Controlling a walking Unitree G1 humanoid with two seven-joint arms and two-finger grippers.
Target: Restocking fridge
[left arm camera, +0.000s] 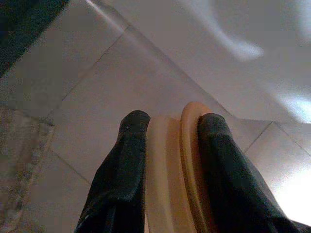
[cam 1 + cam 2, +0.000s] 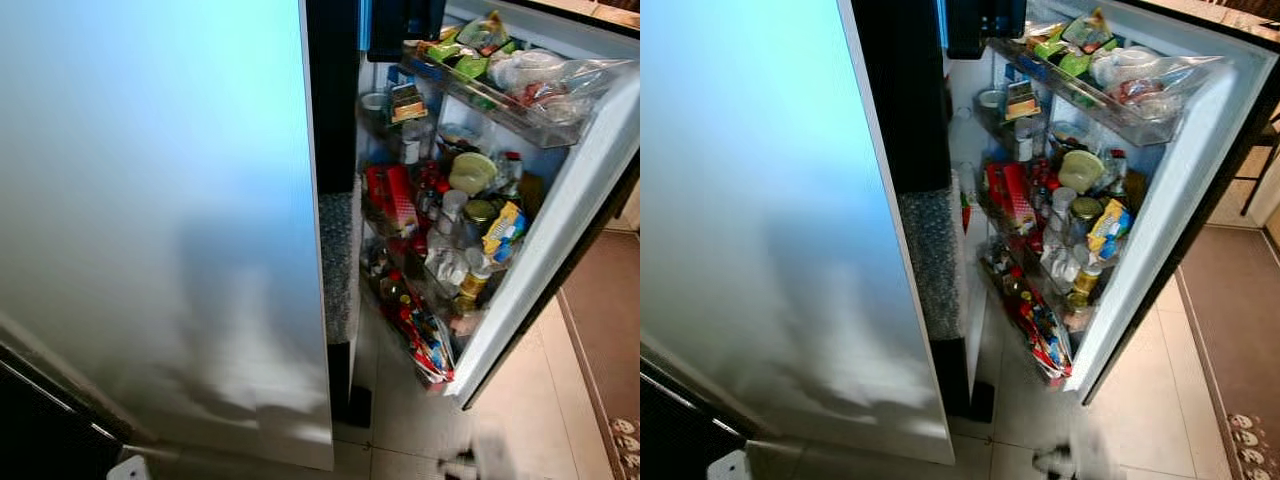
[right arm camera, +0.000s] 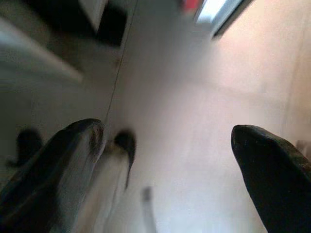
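Fridge (image 2: 330, 230) open, door shelves (image 2: 500, 105) crowded. Left gripper (image 1: 167, 131) clamps a tan disc-shaped item (image 1: 175, 170) above the floor; right gripper (image 3: 165, 141) spread, empty. Advice: raise item level, pick a bare shelf edge.

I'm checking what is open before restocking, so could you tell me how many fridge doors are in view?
2: the closed black door with bubble wrap on it, and the open right door, swung outward with packed door shelves. Others may lie outside the frame.
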